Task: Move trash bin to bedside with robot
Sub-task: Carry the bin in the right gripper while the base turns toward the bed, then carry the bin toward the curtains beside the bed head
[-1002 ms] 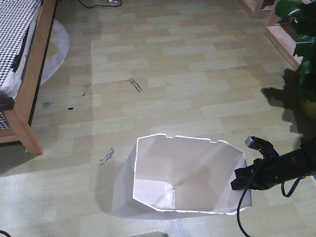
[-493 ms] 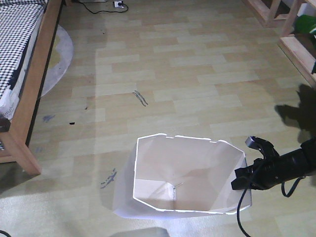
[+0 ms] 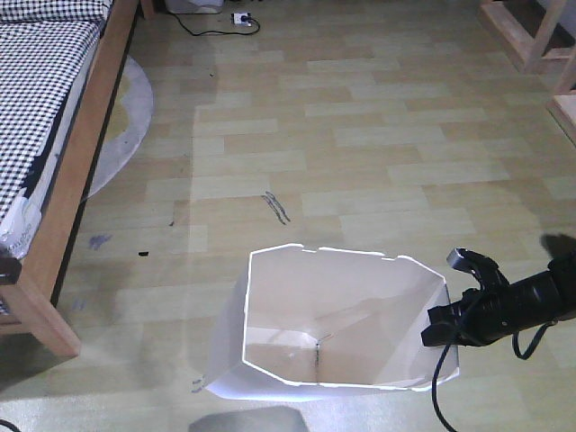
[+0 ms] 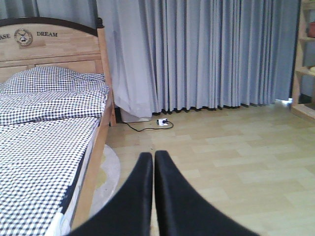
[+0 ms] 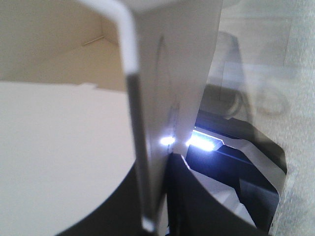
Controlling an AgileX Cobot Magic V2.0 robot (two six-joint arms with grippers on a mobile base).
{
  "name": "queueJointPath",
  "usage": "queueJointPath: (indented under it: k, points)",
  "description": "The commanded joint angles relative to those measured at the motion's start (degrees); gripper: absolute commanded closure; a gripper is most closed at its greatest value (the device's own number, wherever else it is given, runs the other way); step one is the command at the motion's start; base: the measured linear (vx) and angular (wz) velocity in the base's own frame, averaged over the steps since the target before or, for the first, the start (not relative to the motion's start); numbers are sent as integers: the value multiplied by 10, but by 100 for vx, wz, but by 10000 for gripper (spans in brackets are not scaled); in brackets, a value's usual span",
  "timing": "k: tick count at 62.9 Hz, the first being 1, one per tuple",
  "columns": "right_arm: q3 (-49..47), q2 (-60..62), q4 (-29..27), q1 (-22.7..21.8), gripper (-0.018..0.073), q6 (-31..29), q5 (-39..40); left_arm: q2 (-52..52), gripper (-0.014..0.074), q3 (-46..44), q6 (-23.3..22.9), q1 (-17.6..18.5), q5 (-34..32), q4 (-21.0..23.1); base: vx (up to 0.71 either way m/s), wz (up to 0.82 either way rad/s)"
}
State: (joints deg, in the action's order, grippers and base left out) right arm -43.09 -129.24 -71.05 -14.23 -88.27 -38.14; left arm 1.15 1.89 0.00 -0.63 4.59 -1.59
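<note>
One white trash bin (image 3: 360,297) is low in the middle of the front view, with its mouth open toward us, so we see the pale lining down to the bottom. We cannot tell whether it rests fully on the wooden floor (image 3: 378,153) or is lifted a little.

At its right rim the right claw (image 3: 447,326) holds the wall. In the right wrist view this thin white wall passes between the two dark fingers (image 5: 118,216), which are pressed narrow on it. Behind the claw a black arm (image 3: 531,301) goes out at the right edge, and a black cable (image 3: 438,387) hangs from it.

Our left claw (image 4: 153,157) is pressed together, tip against tip, with nothing in it, and it points toward the grey curtains (image 4: 206,49).

Well apart from the bin, on the left side, stands the bed (image 3: 76,171) with a light wooden frame and black-and-white checked bedding (image 3: 36,81). A round pale rug (image 3: 121,117) lies half under it. Dark scuff marks (image 3: 276,207) are on the floor between them.
</note>
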Motion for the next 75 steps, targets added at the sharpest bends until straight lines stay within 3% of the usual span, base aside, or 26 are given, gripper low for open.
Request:
queueJointPath:
  k: [1,75]
  points:
    - [-5,38,-26,-1,564,-11,-150,4,603,7,-8,4,-42,5,31,11]
    - [-5,38,-26,-1,564,-11,-150,4,603,7,-8,4,-42,5,33,6]
